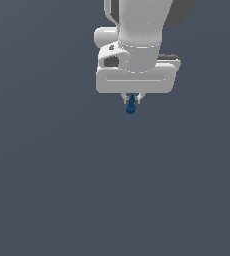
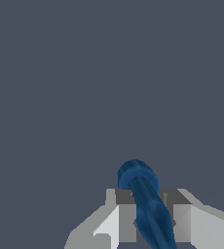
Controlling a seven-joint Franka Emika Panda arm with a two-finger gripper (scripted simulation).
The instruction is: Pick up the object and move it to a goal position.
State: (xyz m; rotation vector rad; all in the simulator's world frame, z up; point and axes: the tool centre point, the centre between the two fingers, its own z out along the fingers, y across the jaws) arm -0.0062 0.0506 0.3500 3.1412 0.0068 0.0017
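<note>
The object (image 1: 131, 105) is a tiny dark blue, slim thing with a rounded end. It hangs between the fingertips of my white gripper (image 1: 132, 98) in the upper middle of the exterior view, its rounded end sticking out below. In the wrist view the object (image 2: 145, 199) runs between the two grey fingers (image 2: 126, 221), which press on it from both sides. The gripper (image 2: 150, 221) is shut on it. The arm's white body hides the upper part of the object in the exterior view.
A plain dark grey-blue surface (image 1: 112, 190) fills both views. No other thing shows.
</note>
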